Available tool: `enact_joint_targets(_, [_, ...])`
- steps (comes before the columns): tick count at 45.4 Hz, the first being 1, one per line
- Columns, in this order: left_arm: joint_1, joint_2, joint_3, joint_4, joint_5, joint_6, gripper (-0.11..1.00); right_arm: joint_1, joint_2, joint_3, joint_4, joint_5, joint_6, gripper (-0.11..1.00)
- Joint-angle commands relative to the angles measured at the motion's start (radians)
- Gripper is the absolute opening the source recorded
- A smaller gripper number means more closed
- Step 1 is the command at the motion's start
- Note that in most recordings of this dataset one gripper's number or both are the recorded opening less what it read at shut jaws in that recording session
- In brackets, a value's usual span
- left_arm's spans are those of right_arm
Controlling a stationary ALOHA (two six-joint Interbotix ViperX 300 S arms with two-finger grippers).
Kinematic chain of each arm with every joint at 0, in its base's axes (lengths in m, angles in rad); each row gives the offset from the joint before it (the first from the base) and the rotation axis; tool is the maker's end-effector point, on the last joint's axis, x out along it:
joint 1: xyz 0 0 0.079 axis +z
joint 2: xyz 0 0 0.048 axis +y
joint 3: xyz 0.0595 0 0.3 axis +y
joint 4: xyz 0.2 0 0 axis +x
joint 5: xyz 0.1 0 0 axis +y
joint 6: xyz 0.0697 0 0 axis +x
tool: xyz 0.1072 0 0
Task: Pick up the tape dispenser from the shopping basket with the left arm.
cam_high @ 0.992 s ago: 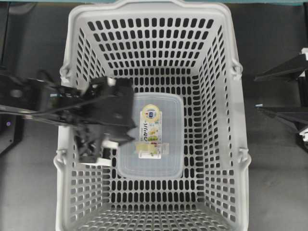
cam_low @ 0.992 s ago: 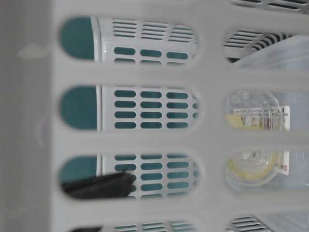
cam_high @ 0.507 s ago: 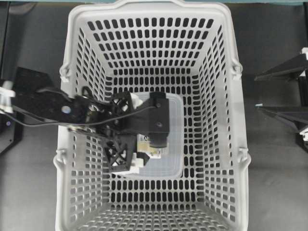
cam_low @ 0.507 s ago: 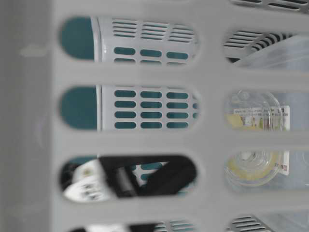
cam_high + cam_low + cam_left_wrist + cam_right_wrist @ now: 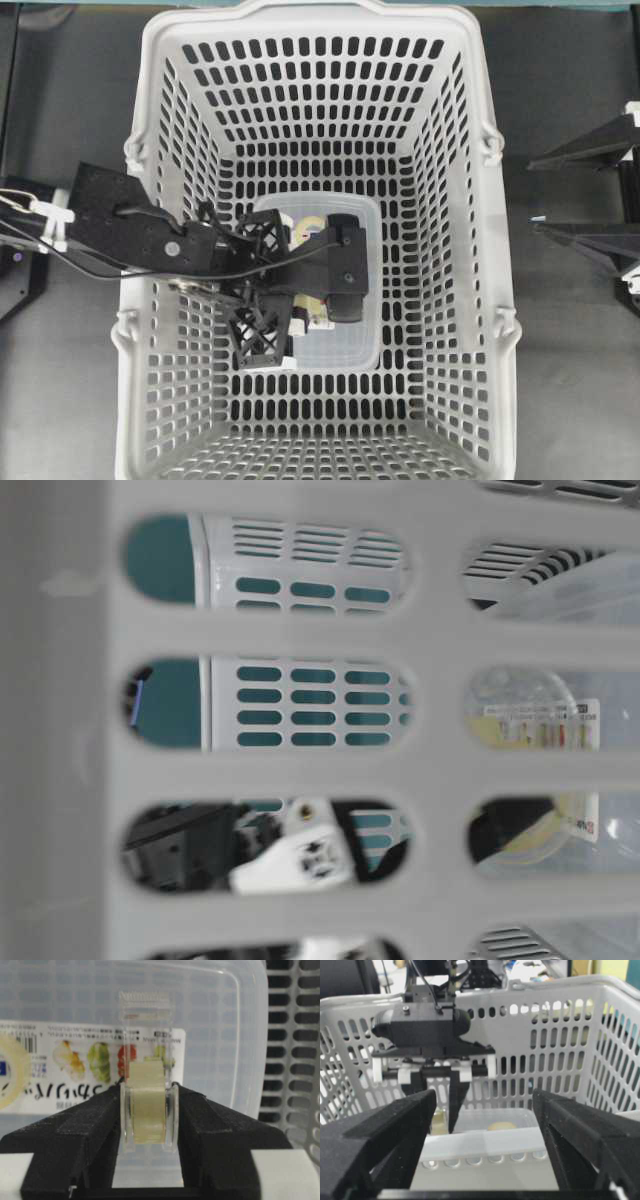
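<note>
The tape dispenser is a small clear plastic holder with a yellowish tape roll. It stands on a translucent lidded container that lies on the floor of the light-grey shopping basket. My left gripper reaches down into the basket, and its black fingers press both sides of the dispenser. From above, the left gripper and wrist cover the dispenser. The right wrist view shows the left gripper pointing down onto the container. My right gripper is open and empty outside the basket.
The container bears a white label strip with food pictures and fills the middle of the basket floor. The slotted basket walls rise all around the left gripper. The table-level view looks through the basket wall.
My left arm has swung right over the container and come down inside the basket. Its fingers now sit against the tape dispenser. The right arm has not moved.
</note>
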Motion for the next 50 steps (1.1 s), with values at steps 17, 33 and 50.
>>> enact_joint_targets(17, [0.005,-0.158,-0.405,0.005,0.422,0.009,0.29,0.000,0.002,-0.008,0.003,-0.009,0.002,0.74])
enact_joint_targets(33, [0.003,-0.141,-0.442,0.003,0.485,0.009,0.29,0.000,0.000,-0.008,0.002,-0.011,0.002,0.74])
enact_joint_targets(50, [0.005,-0.130,-0.434,0.005,0.471,0.015,0.29,0.000,0.000,-0.008,0.003,-0.011,0.002,0.74])
